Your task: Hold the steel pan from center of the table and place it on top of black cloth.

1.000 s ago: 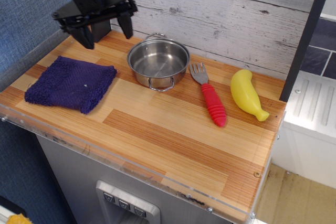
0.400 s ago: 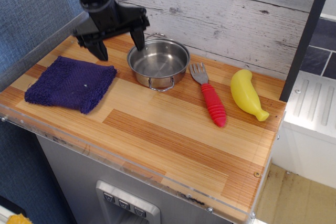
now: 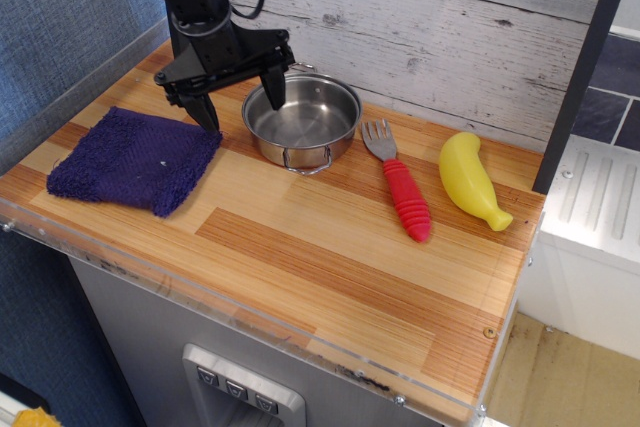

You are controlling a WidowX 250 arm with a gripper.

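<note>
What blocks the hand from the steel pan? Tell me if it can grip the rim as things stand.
Probably yes. The hand is open, one finger over the steel pan at its left rim, the other outside it. Nothing lies between; the fork sits on the far side.

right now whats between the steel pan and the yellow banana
The fork with the red handle lies on the table between the steel pan and the banana, as the single camera view shows.

The gripper (image 3: 240, 99) is hanging with jaws spread over the steel pan's (image 3: 302, 120) left rim, near the table's (image 3: 330, 267) back edge; the black cloth (image 3: 135, 159) is lying toward the left edge.
</note>
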